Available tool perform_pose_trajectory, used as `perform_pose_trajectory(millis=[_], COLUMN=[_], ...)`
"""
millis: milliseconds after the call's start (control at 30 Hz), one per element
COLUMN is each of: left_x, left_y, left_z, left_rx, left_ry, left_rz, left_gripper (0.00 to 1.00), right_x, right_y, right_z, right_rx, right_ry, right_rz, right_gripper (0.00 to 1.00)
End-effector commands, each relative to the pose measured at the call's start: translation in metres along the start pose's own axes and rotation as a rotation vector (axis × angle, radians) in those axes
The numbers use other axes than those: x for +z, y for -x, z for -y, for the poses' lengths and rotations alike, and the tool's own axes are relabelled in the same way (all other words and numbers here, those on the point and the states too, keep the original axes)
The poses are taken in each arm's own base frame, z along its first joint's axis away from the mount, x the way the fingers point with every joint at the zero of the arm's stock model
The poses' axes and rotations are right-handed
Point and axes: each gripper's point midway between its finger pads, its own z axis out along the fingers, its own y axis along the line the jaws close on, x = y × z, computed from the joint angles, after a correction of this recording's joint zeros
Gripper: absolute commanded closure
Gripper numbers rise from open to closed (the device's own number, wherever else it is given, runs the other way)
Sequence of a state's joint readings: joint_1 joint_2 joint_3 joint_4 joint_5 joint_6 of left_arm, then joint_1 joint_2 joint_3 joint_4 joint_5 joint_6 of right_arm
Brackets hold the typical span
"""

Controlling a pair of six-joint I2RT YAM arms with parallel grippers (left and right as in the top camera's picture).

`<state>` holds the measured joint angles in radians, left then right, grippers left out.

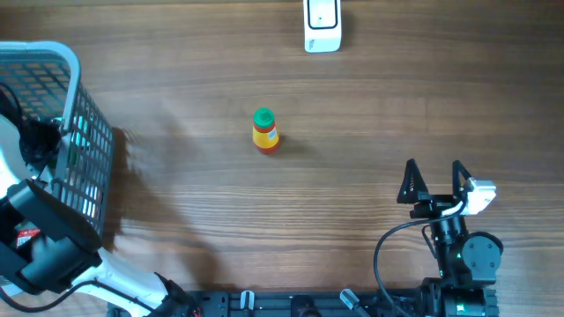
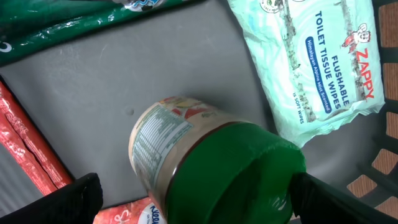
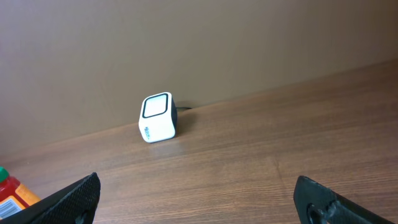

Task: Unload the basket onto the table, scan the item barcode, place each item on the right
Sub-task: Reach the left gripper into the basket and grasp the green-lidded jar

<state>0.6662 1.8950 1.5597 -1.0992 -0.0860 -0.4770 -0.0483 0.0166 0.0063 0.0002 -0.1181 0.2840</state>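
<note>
My left gripper (image 2: 202, 200) is down inside the basket (image 1: 77, 106), open. Between its fingers stands a jar with a green lid (image 2: 233, 171) and a printed label, upright; the right finger sits close to the lid, the left finger stands apart. A small bottle (image 1: 264, 130) with a green cap and yellow-red label stands upright mid-table, its edge showing in the right wrist view too (image 3: 9, 190). The white barcode scanner (image 1: 322, 25) stands at the far edge, also in the right wrist view (image 3: 157, 117). My right gripper (image 1: 434, 176) hovers open at the front right, holding nothing (image 3: 202, 202).
In the basket, a pale green pack of toilet tissue wipes (image 2: 314, 59), red packets (image 2: 28, 146) and a dark green pack (image 2: 74, 22) lie around the jar. The basket's mesh wall (image 2: 379, 168) is close on the right. My left arm (image 1: 40, 242) reaches over the basket's front.
</note>
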Motion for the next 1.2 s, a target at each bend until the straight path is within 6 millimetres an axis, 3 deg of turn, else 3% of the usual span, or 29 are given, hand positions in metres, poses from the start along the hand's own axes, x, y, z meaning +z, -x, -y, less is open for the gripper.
perform_pose_trajectory(millis=[0, 167, 300, 567, 833, 1000, 1167], left_x=[-0.015, -0.068, -0.085, -0.062, -0.005, 0.027, 0.043], left_y=[0.001, 0.015, 0.011, 0.0, -0.012, -0.024, -0.029], left_z=[-0.003, -0.02, -0.026, -0.032, -0.032, -0.018, -0.02], left_rx=[-0.009, -0.03, -0.035, -0.028, -0.03, -0.034, -0.036], left_ry=[-0.012, -0.003, -0.008, 0.041, 0.075, -0.013, -0.014], left_rz=[0.025, 0.199, 0.226, 0.125, -0.021, -0.051, -0.046], left_gripper=[0.0, 0.0, 0.0, 0.0, 0.0, 0.0, 0.0], right_x=[0.0, 0.0, 0.0, 0.0, 0.0, 0.0, 0.0], right_y=[0.002, 0.002, 0.002, 0.002, 0.002, 0.002, 0.002], right_z=[0.001, 0.001, 0.001, 0.001, 0.001, 0.001, 0.001], right_rx=[0.007, 0.006, 0.006, 0.007, 0.006, 0.006, 0.007], right_ry=[-0.008, -0.008, -0.008, -0.008, -0.008, -0.008, -0.008], right_rz=[0.009, 0.009, 0.009, 0.009, 0.009, 0.009, 0.009], right_gripper=[0.0, 0.0, 0.0, 0.0, 0.0, 0.0, 0.0])
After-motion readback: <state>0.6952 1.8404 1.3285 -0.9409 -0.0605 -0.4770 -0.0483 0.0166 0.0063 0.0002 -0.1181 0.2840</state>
